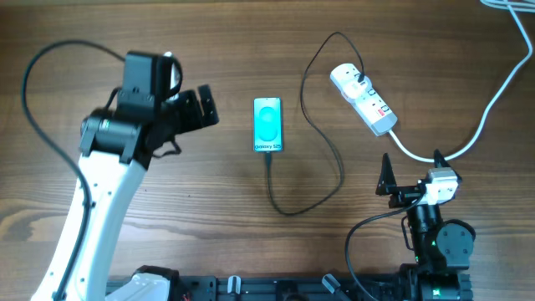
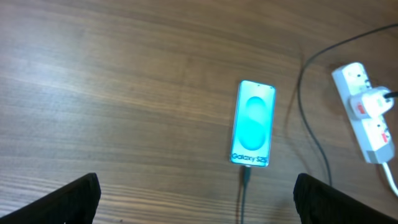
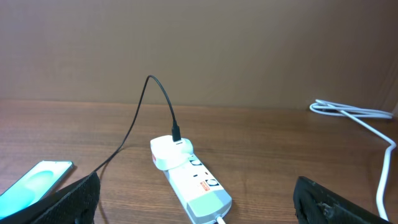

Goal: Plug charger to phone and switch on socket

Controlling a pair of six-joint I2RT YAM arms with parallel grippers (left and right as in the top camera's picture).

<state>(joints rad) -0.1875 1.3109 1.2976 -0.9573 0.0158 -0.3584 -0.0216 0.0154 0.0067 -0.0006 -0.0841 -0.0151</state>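
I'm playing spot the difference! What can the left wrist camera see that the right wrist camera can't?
Only the left wrist view shows the whole phone with its Galaxy S25 words, and the charger end at its bottom edge. Only the right wrist view shows the far loop of the white cord. Both show the phone, the socket and the black charger cable.

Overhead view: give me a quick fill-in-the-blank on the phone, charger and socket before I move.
The phone lies face-up with its screen ___.
The black charger reaches the phone's ___ edge.
The socket lies on the ___ arm's side of the phone.
The fingers of the left gripper and right gripper are ___.
Missing: lit; bottom; right; open.
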